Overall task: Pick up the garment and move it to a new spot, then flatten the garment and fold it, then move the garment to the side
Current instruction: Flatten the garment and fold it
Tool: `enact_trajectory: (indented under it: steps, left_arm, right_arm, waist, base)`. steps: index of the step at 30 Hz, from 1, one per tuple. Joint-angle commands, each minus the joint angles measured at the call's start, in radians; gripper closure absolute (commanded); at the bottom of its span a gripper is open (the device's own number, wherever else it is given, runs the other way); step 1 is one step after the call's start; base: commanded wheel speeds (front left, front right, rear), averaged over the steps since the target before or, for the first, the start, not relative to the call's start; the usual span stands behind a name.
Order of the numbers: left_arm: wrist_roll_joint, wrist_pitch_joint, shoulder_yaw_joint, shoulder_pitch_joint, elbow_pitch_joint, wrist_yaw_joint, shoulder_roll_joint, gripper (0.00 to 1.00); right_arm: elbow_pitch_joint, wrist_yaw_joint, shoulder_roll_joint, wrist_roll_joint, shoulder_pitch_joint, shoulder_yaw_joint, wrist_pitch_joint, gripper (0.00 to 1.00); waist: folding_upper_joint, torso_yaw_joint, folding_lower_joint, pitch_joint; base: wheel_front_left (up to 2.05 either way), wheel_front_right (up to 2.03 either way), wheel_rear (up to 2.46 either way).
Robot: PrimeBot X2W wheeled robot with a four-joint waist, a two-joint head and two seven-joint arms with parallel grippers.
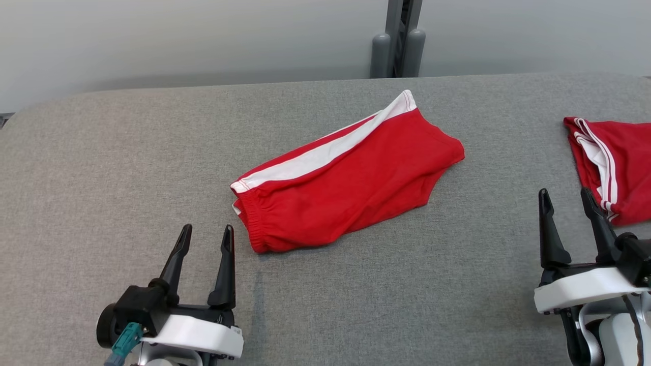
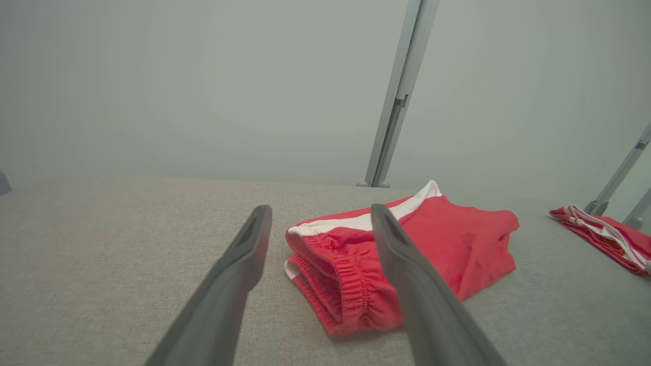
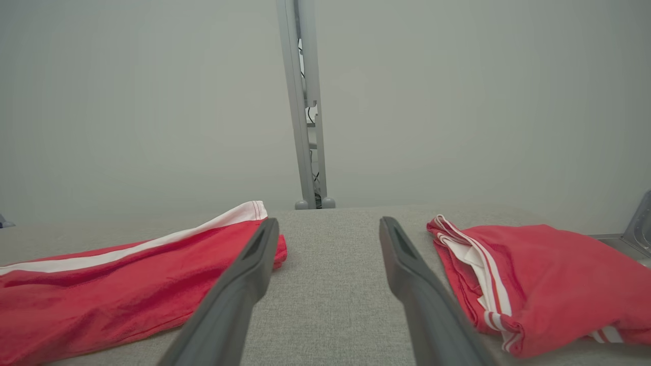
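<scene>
On the bench (image 1: 127, 152), near its middle, the garment (image 1: 351, 188) lies on a diagonal. It is red cloth with a white stripe along its far edge. The elastic waistband end points toward the robot's near left; the opposite end points toward the far right. The left wrist view shows two waistband layers stacked one on the other, so the garment (image 2: 457, 244) lies doubled. Its upper face carries shallow wrinkles.

Left pincer (image 1: 208, 229):
- Position: lower left of the head view, fingers pointing up the view.
- State: fingers spread, nothing between them.
- Relation: tips just beside the waistband end, apart from it. In its own wrist view the waistband sits beyond the gap between the two fingers.

Right pincer (image 1: 565, 192):
- Position: lower right of the head view, well apart from the garment.
- State: fingers spread, nothing between them.
- Relation: its own wrist view shows bare bench beyond the gap, with the garment (image 3: 101, 290) to one side and a second garment (image 3: 549, 274) to the other.

The second garment (image 1: 623, 162) lies at the bench's right edge, partly cut off by the head view. It is also red with white stripes, and its near corner sits just beside the right pincer's outer finger; the two are not touching.

Behind the far edge of the bench stands a grey post (image 1: 396, 38) against a pale wall (image 1: 178, 40).
</scene>
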Motion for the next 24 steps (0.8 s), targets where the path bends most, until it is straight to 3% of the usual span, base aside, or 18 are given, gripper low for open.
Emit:
enact_trajectory:
  steps: [1,5,8,14,24]
  left_arm:
    - [-0.005,-0.002,-0.003,0.003,0.0,0.001,0.004,0.0]
    - [-0.007,-0.002,-0.012,-0.012,0.004,-0.003,0.004,0.0]
    - [-0.009,-0.002,-0.025,-0.022,0.006,-0.002,0.004,0.0]
    - [-0.017,-0.002,-0.054,-0.036,0.006,0.011,0.004,0.0]
    - [-0.027,-0.002,-0.075,-0.032,-0.026,0.034,0.004,0.0]
  right_arm:
    - [0.008,0.0,-0.01,0.008,0.009,0.001,0.0,0.0]
    - [0.083,0.0,-0.018,0.052,-0.011,0.038,0.003,0.0]
    - [0.161,0.0,-0.028,0.133,-0.062,0.082,0.071,0.0]
    - [0.256,0.0,-0.042,0.393,-0.182,0.117,0.242,0.0]
    - [0.443,0.0,-0.059,0.642,-0.355,-0.003,0.434,0.0]
  waist:
    - [-0.0001,0.007,0.0,0.002]
    - [-0.0001,0.024,0.0,0.014]
    - [-0.0001,0.044,0.0,0.029]
    - [-0.0001,0.097,0.0,0.065]
    - [-0.0001,0.209,0.0,0.094]
  base:
    - [0.0,0.0,0.0]
    - [0.0,0.0,0.0]
    - [0.0,0.0,0.0]
    - [0.0,0.0,0.0]
    - [0.0,0.0,0.0]
